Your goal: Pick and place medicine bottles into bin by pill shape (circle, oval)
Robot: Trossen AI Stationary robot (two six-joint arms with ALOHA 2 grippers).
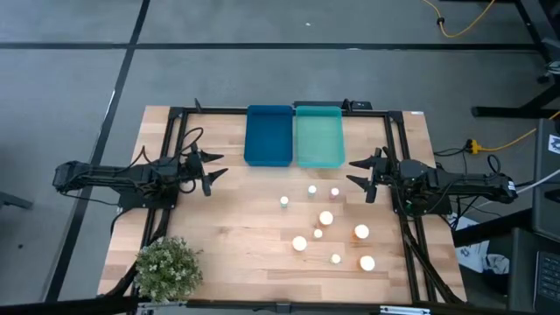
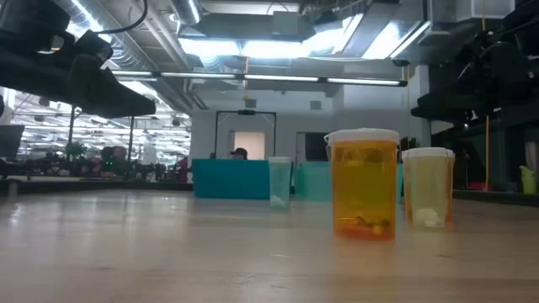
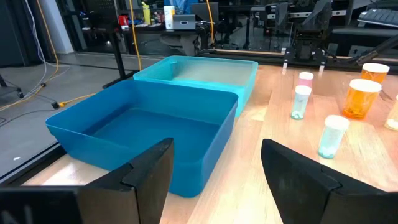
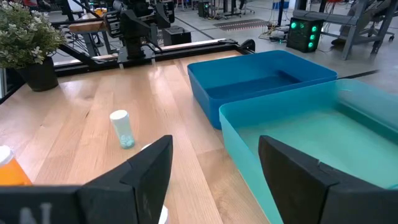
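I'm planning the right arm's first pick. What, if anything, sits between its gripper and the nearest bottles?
Nothing visible does. The right gripper hangs open at the table's right edge, and bare wood lies between it and the closest bottles. The two bins sit off to the side, out of that path.

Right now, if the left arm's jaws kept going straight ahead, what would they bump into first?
Most likely the dark blue bin. The left gripper stands open, pointing at the bin's near wall, with nothing between them. The teal bin lies beyond it. Depth is hard to judge.
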